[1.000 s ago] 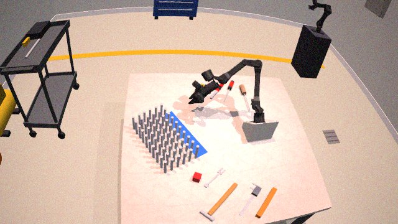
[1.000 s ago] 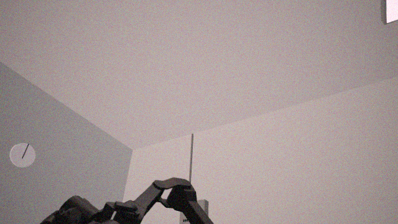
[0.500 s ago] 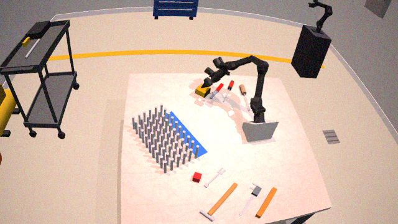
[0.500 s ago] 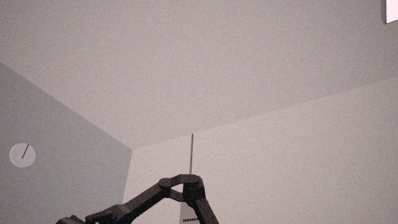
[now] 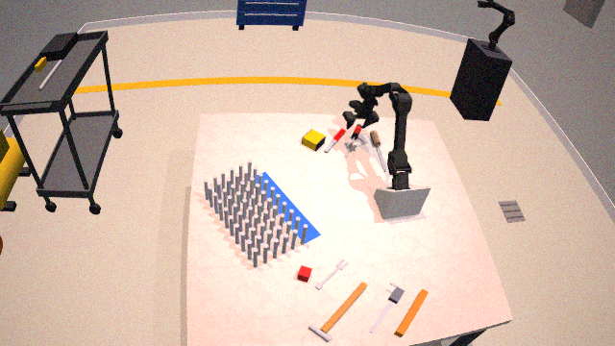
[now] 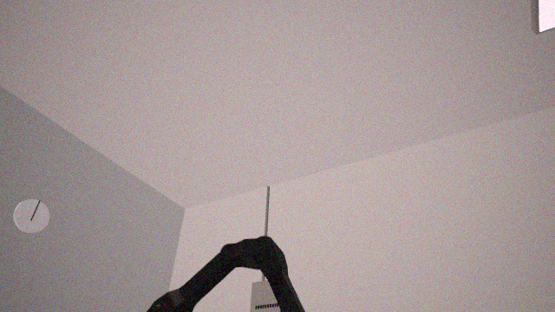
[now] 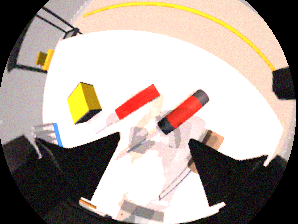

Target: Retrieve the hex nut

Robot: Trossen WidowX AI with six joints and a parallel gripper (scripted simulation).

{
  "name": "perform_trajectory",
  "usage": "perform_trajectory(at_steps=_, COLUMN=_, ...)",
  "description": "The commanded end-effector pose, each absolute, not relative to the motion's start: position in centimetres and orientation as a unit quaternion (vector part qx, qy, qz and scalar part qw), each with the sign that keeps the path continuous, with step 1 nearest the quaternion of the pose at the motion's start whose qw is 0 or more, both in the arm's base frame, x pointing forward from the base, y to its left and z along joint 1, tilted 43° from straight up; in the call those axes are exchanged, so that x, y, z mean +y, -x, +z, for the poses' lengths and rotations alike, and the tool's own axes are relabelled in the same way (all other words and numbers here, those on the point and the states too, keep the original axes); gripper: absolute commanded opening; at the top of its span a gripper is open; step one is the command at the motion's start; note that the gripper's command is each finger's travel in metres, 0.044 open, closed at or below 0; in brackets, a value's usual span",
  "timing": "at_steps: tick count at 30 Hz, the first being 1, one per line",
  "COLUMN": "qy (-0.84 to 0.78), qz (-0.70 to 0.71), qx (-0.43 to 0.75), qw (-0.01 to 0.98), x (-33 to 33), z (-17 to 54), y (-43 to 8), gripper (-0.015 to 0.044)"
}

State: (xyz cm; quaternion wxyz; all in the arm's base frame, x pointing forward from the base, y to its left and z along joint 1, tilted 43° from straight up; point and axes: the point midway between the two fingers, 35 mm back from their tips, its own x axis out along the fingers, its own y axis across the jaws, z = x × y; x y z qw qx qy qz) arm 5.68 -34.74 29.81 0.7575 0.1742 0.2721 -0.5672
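Observation:
My gripper (image 5: 359,116) (image 7: 155,139) is open and empty. It hangs over the tools at the back of the white table (image 5: 442,250), pointing down. Below it lie a tool with a red and black handle (image 5: 356,132) (image 7: 182,112), a red-handled tool (image 5: 336,139) (image 7: 136,103) and a brown-handled screwdriver (image 5: 376,142) (image 7: 214,140). The field of standing grey spacers (image 5: 250,216) is at the table's left, with the blue taped strip (image 5: 294,211) along its right side. The nut is hidden among the spacers. The exterior view shows only my arm's elbow (image 6: 256,256) against walls.
A yellow block (image 5: 313,139) (image 7: 83,102) lies left of the red-handled tool. At the front lie a red cube (image 5: 304,273), a small fork-ended tool (image 5: 332,274), an orange-handled T-tool (image 5: 342,308), a grey-headed tool (image 5: 388,308) and an orange bar (image 5: 411,312). My arm's base (image 5: 401,202) stands mid-right.

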Motion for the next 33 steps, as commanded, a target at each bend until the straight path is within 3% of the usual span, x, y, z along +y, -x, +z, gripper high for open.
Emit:
perform_trajectory(at_steps=1, qy=-0.24, qz=-0.613, qx=0.262, qw=0.706, x=-34.7, z=29.5, y=-0.8, gripper=0.044)
perform_trajectory(at_steps=5, qy=-0.293, qz=-0.652, qx=0.247, qw=0.654, x=-34.0, z=29.4, y=4.2, gripper=0.044)
perform_trajectory(at_steps=21, qy=-0.296, qz=-0.654, qx=0.247, qw=0.651, x=-33.7, z=29.1, y=5.1, gripper=0.044)
perform_trajectory(at_steps=27, qy=-0.296, qz=-0.654, qx=0.247, qw=0.651, x=-33.7, z=29.1, y=5.1, gripper=0.0282)
perform_trajectory(at_steps=33, qy=-0.296, qz=-0.654, qx=0.247, qw=0.651, x=-33.7, z=29.1, y=5.1, gripper=0.028)
